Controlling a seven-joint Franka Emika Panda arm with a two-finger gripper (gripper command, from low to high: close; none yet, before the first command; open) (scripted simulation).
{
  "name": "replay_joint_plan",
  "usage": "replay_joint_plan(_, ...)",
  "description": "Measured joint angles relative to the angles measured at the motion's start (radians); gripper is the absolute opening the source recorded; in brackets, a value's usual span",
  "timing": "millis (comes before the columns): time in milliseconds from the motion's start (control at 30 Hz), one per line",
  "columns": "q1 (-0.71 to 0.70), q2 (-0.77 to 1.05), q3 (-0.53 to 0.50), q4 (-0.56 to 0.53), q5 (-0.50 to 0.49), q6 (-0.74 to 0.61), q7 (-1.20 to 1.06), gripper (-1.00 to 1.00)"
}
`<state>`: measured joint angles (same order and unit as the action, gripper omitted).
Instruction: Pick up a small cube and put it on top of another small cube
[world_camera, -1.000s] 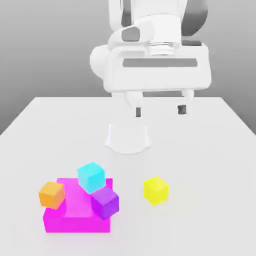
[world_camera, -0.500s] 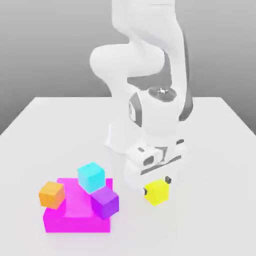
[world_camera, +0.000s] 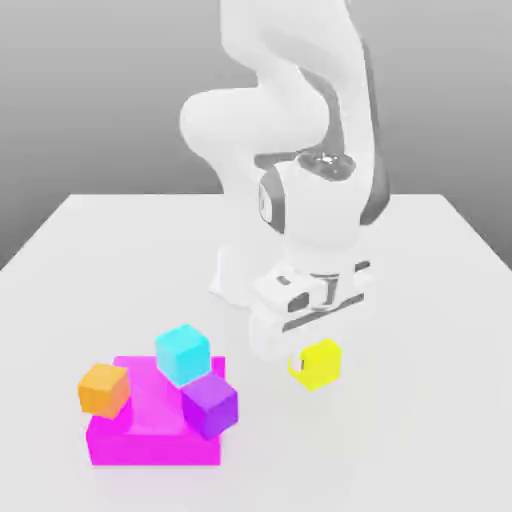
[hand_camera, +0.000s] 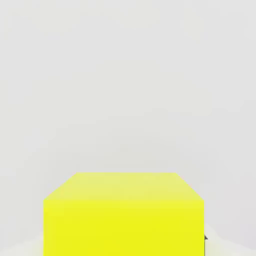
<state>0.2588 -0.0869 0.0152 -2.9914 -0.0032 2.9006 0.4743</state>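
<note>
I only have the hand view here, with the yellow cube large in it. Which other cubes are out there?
Observer: Three, in the exterior view: a cyan cube, an orange cube and a purple cube.
Operator: Are they on the bare table or on something?
Observer: They are at a magenta block, which lies to the exterior view's left of your yellow cube.
Operator: And where is the gripper's hand relative to the robot's base?
Observer: In the exterior view the gripper, closed on the yellow cube, is nearer the camera than the base.
</note>
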Motion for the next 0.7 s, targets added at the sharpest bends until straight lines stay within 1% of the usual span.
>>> replay_joint_plan(33, 0.002, -0.009, 0.010, 0.018, -0.017, -0.036, 0.012, -1.00)
replay_joint_plan(100, -0.042, -0.023, -0.030, 0.074, -0.038, -0.109, -0.009, -1.00)
replay_joint_plan(267, -0.204, -0.051, -0.191, 0.229, -0.076, -0.287, -0.109, -1.00)
replay_joint_plan(400, -0.320, -0.075, -0.311, 0.329, -0.097, -0.404, -0.186, -1.00)
replay_joint_plan(467, -0.358, -0.045, -0.363, 0.355, -0.071, -0.393, -0.237, -1.00)
replay_joint_plan(567, -0.363, 0.050, -0.381, 0.350, -0.013, -0.296, -0.290, -1.00)
replay_joint_plan(600, -0.361, 0.082, -0.384, 0.346, 0.006, -0.262, -0.305, 1.00)
replay_joint_plan(700, -0.362, 0.082, -0.384, 0.346, 0.006, -0.262, -0.305, 1.00)
